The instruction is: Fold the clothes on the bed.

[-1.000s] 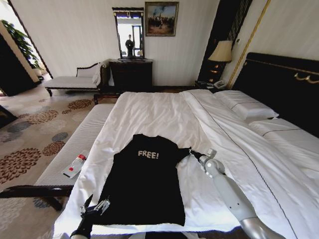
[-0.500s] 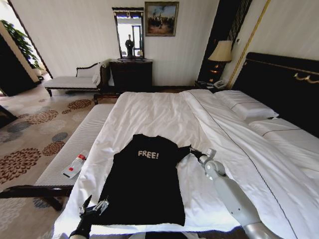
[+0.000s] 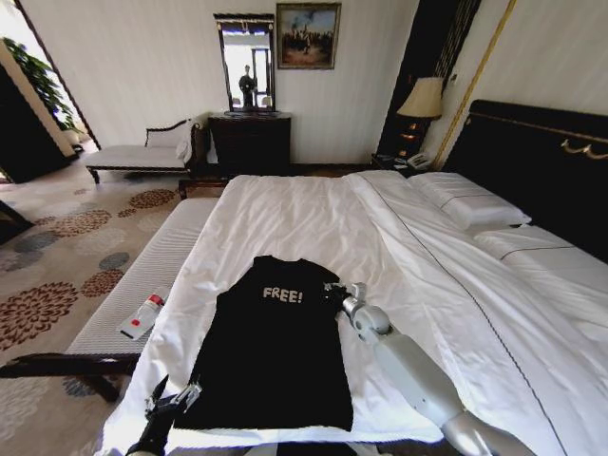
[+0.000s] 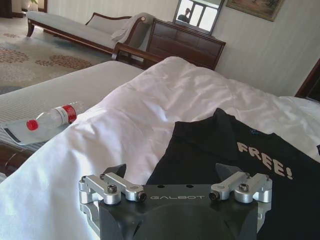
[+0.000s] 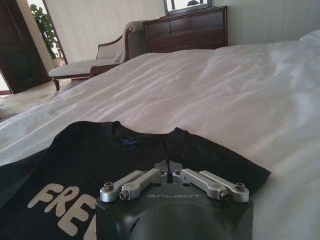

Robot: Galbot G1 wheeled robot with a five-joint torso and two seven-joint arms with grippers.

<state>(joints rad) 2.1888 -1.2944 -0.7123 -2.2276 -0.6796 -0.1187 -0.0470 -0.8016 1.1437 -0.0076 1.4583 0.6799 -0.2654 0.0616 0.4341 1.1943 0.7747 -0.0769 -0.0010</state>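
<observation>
A black T-shirt (image 3: 271, 347) is seen laid flat near the foot of the bed (image 3: 313, 214), its "FREE!" lettering up. The right pincer (image 3: 332, 292) is pressed shut on the shirt's right sleeve fabric, a pinch made plain in the right wrist view (image 5: 167, 167). The left pincer (image 3: 169, 397) is held open at the shirt's lower left corner (image 4: 170, 172). A water bottle (image 4: 52, 116) is shown on the bench (image 3: 142, 285) beside the bed; a dresser (image 3: 249, 142) is set against the far wall.

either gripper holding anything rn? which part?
Right gripper is shut on the T-shirt at its right sleeve edge. Left gripper is open, holding nothing.
</observation>
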